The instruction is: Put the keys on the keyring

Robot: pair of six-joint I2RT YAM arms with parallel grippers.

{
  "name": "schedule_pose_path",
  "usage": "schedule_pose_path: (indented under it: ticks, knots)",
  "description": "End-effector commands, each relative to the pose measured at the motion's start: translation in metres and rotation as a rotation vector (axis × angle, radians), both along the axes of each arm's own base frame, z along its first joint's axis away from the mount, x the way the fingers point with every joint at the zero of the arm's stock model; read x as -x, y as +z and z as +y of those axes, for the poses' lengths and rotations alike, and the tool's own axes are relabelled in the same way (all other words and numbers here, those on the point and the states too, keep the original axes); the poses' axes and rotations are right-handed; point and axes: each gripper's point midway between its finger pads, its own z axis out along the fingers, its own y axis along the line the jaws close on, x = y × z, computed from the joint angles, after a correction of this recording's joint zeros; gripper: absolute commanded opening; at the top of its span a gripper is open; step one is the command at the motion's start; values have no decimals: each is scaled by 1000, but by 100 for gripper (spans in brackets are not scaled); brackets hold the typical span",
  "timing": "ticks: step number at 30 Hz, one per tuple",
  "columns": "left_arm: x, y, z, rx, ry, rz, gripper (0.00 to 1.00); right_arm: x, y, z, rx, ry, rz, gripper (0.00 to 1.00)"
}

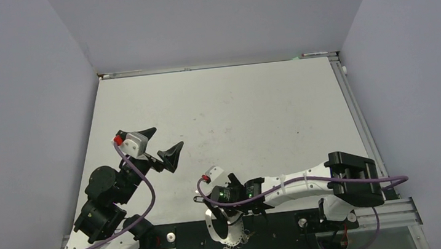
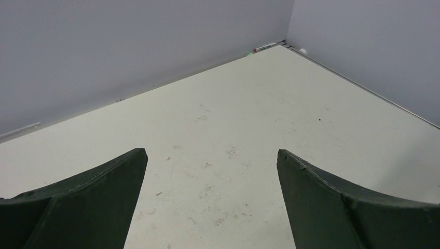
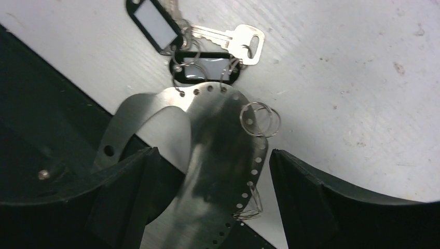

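Note:
The keyring is a curved steel plate (image 3: 218,140) with small holes along its rim, lying half on the white table and half on the black front strip. It also shows in the top view (image 1: 235,233). Thin split rings (image 3: 259,119) hang from its holes. One silver key (image 3: 236,37) and two black tags with white labels (image 3: 205,67) lie bunched at its far end. My right gripper (image 3: 212,151) is open, its fingers on either side of the plate, low over it (image 1: 225,220). My left gripper (image 2: 210,153) is open and empty, raised over bare table (image 1: 161,142).
The black mounting strip (image 1: 278,229) runs along the near table edge under the right gripper. Grey walls enclose the white table (image 1: 235,110) on three sides. A rail runs along the right edge (image 1: 352,104).

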Motion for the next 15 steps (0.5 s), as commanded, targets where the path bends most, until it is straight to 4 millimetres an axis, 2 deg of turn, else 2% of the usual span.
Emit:
schedule_pose_path:
  ticks: [1, 5, 9, 15]
  knots:
    - [-1, 11, 5, 15, 22, -22, 94, -13, 0, -9, 67, -60, -67, 80]
    - [-1, 10, 4, 13, 19, -19, 94, -13, -7, -11, 111, -54, -87, 80]
    - [-1, 11, 5, 13, 20, -19, 94, -13, -12, -6, 104, -44, -89, 72]
    - [-1, 10, 5, 12, 22, -19, 94, -48, -19, -18, 166, -103, -168, 65]
